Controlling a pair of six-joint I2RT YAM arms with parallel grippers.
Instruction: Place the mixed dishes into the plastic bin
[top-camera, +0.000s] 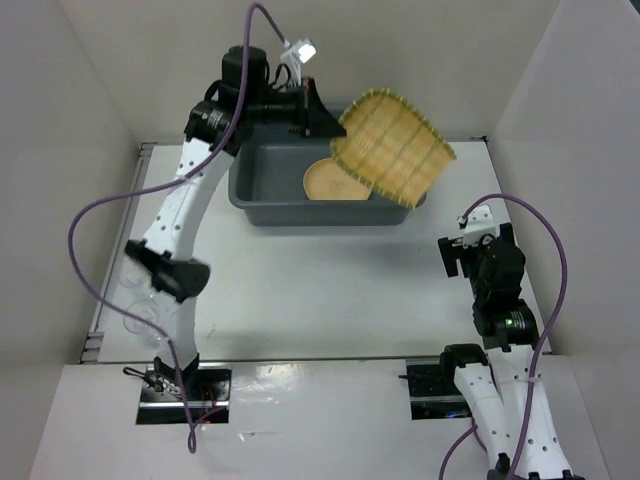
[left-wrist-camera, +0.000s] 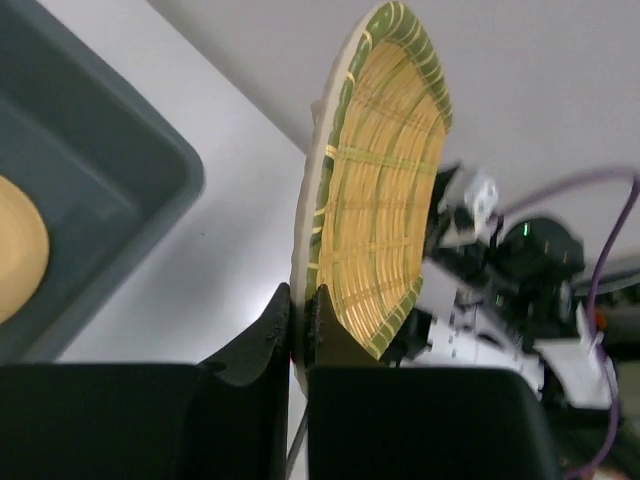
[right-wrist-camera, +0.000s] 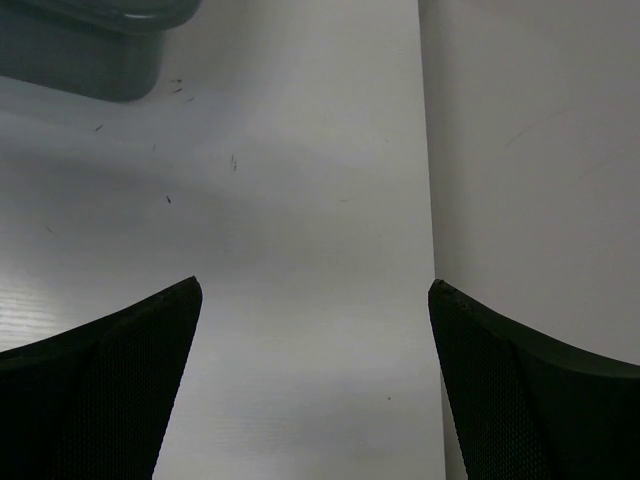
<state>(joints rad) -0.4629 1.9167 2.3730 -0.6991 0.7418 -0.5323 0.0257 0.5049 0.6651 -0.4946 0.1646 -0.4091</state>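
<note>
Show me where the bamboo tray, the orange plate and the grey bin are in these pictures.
bamboo tray (top-camera: 392, 148), top view, middle of its woven face.
orange plate (top-camera: 328, 182), top view, its uncovered left part.
grey bin (top-camera: 265, 172), top view, bare floor near its left wall.

tray (top-camera: 392, 148) overhanging bin (top-camera: 300, 214), plate (top-camera: 333, 183) inside

Your left arm (top-camera: 185, 200) reaches far forward; the left gripper (left-wrist-camera: 300, 305) is clamped on the edge of the tray (left-wrist-camera: 385, 190), holding it aloft. Your right arm (top-camera: 500, 290) sits folded near its base; the right gripper (right-wrist-camera: 315, 300) is spread wide, pointing mostly forward.
</note>
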